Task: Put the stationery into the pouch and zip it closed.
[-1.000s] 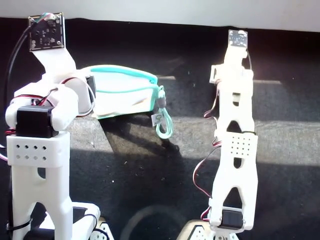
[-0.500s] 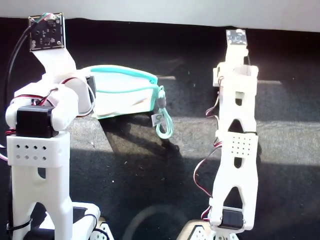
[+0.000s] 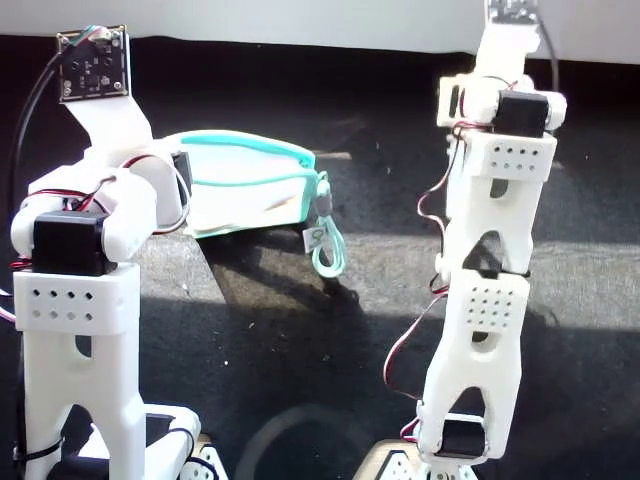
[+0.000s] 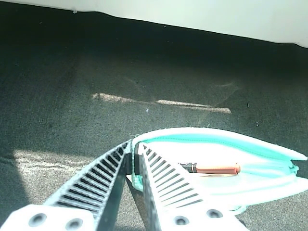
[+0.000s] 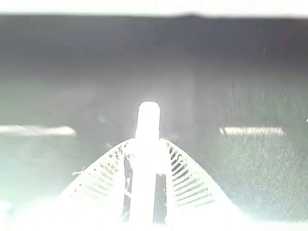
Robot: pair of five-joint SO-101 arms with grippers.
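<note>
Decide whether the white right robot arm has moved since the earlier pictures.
Yes. The right arm, gripping a white stick, has risen: its top now crosses the pale back wall. The teal fabric pouch stayed put.

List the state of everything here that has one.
pouch: unzipped, mouth gaping.
red pen: lying inside the pouch.
left gripper: shut on the pouch's rim.
right gripper: shut on the white pen.
white pen: gripped, not yet in the pouch.

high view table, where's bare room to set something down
Bare mat between the pouch and the right arm, and in front of the pouch between both arm bases. Crowded at the left gripper, clamped on the pouch rim.
</note>
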